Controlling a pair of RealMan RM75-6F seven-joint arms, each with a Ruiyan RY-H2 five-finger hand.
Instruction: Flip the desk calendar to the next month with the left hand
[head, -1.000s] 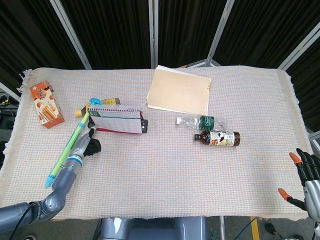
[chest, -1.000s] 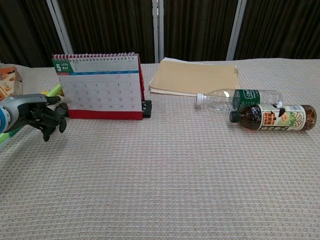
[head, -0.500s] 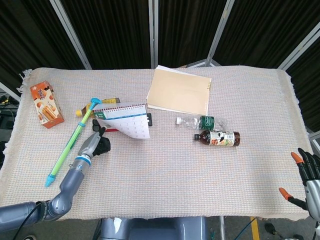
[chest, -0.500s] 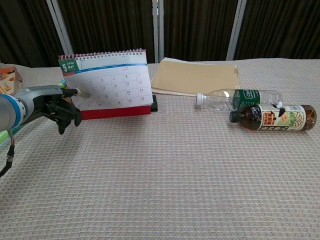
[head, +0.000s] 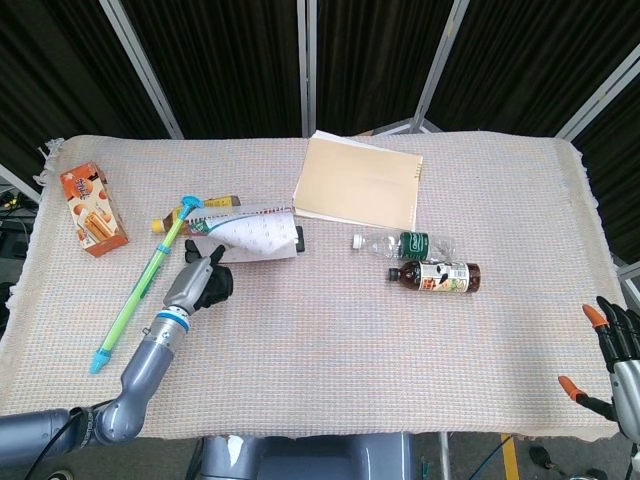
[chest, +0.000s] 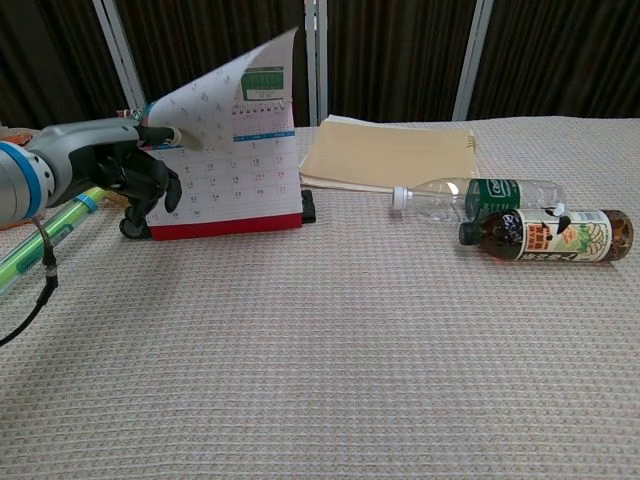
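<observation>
Pinching the lifted calendar page (chest: 225, 85) in my left robot hand (chest: 140, 165), I arc it over the desk calendar (chest: 235, 185). Pulling too hard could tear the page or topple the stand.

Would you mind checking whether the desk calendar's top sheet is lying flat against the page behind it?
No, the left hand has lifted the white top sheet of the red-based desk calendar, curling it upward.

Desk calendar (chest: 235, 175) left of notepad (head: 360, 183); two bottles (head: 420, 260) right, side by side; snack box (head: 93, 209) far left.
</observation>
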